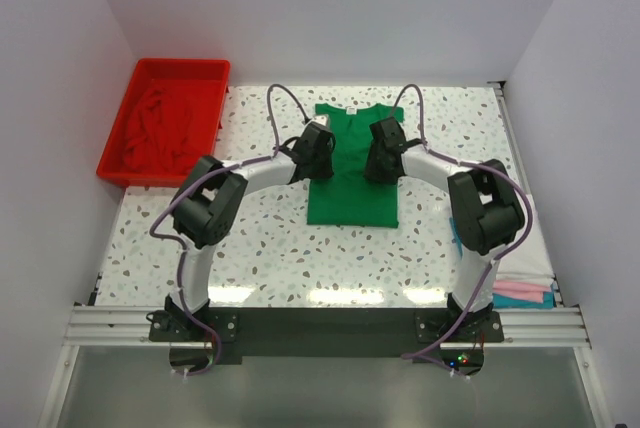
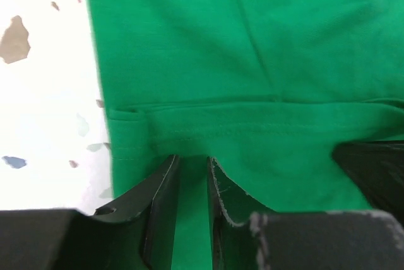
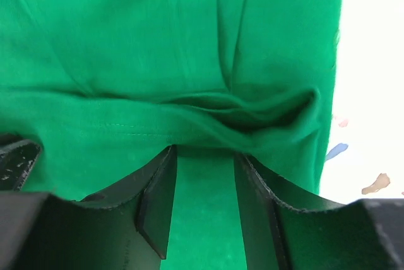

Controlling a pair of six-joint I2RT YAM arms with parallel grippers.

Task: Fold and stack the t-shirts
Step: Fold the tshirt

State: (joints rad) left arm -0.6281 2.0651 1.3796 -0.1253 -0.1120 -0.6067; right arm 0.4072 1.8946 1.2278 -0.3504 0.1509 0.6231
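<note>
The left end effector (image 2: 192, 159) has its fingers drawn to a narrow slit over a stitched fold of the green shirt (image 2: 252, 62); whether it pinches cloth, I cannot tell. The right end effector (image 3: 205, 153) is spread, its tips at a bunched fold of the same shirt. The shirt lies flat mid-tabletop (image 1: 270, 248), collar away from the arms. Dark red cloth (image 1: 165, 133) fills the red tray (image 1: 120, 163) at far left.

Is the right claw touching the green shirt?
Touching: the right wrist view shows the right gripper pressed into the green t-shirt, whose hem bunches up at its tips.
</note>
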